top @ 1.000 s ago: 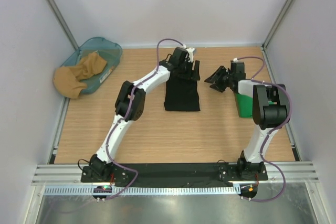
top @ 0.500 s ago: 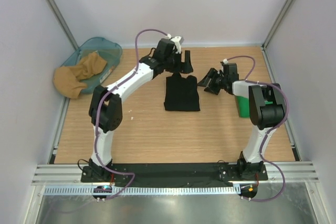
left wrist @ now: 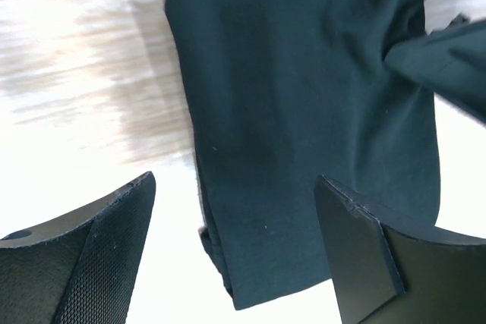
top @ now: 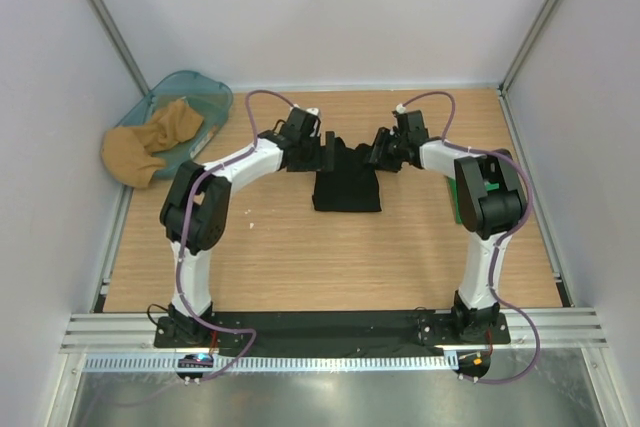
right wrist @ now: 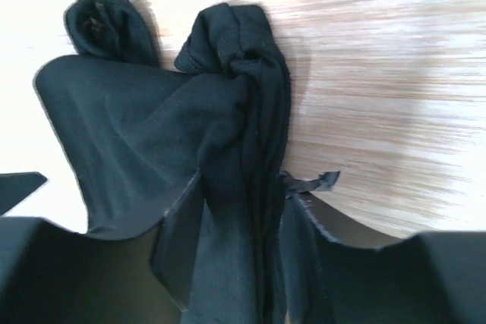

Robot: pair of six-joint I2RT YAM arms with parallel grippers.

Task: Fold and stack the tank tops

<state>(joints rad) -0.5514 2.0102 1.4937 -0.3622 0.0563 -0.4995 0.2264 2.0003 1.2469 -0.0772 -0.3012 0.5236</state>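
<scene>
One black tank top (top: 347, 187) is seen folded into a narrow rectangle at mid-table, slightly toward the far side, with its long axis running near to far. Its near edge lies flat; its far right corner is bunched and lifted. In the right wrist view the black fabric (right wrist: 228, 134) is gathered into a thick fold with two rolled strap ends at the top, and this fold is between the closing fingers of the right gripper (right wrist: 239, 248), not yet clamped. In the top view the right gripper (top: 378, 154) is placed at that far right corner.

The left gripper (top: 328, 155) is positioned at the far left corner of the same garment. In the left wrist view its fingers (left wrist: 91, 263) are spread wide, nothing is held, and the flat black panel (left wrist: 304, 111) is seen below the gap, not touched.

A sliver of the bright green tank top (top: 459, 207) is noted on the right side of the wooden table (top: 300, 257), mostly hidden by the right arm's elbow.

At the far left corner a blue basket (top: 215, 97) is recorded, with a crumpled tan cloth (top: 150, 142) hanging over its near rim.
</scene>
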